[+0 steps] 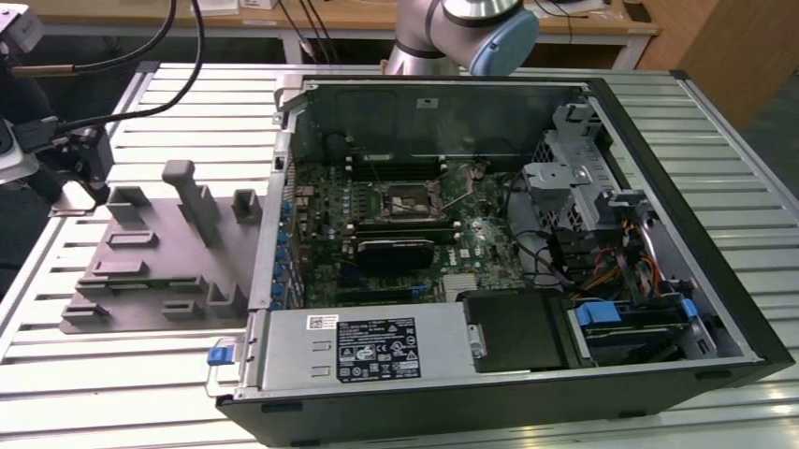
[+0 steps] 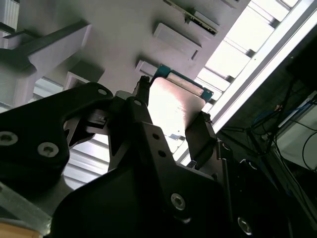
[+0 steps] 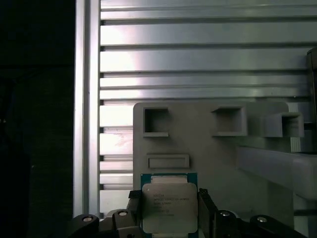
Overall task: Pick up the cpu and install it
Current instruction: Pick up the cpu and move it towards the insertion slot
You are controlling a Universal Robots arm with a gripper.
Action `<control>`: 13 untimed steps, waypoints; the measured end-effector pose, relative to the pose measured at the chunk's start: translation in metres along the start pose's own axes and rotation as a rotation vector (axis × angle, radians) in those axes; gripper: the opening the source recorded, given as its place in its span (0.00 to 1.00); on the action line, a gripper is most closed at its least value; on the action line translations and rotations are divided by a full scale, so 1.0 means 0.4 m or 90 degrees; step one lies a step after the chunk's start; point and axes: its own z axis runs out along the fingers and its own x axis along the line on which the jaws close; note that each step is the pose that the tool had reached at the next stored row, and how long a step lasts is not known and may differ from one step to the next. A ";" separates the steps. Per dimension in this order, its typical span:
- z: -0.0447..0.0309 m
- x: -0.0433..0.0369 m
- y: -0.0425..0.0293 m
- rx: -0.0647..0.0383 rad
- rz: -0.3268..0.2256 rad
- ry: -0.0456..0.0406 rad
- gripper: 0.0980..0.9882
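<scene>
1. The gripper is holding the cpu by two opposite edges. Its two black fingers are pressing in from either side, and the jaws are open no wider than the chip.
2. The cpu is facing the camera in the first wrist view, silver-grey top up, with a thin green rim showing around it. In the second wrist view the cpu is showing as a pale slab between the same fingers.
3. The chip is sitting over a grey fixture plate with moulded pockets, close to one edge of it. It is lifted off the plate.
4. In the exterior view the wrist is reaching down at the plate's far edge, at the exterior view's left, with black cables trailing upward. The arm's base is standing behind the computer case.
5. The plate is lying on a slatted aluminium table just beside the open case. The motherboard socket inside is lying well apart from the cpu.
</scene>
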 end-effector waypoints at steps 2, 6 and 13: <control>-0.008 0.000 0.001 0.000 0.000 0.0000 0.50; -0.024 0.000 0.002 0.000 0.000 0.0000 0.50; -0.049 0.001 0.004 0.000 0.000 0.0000 0.50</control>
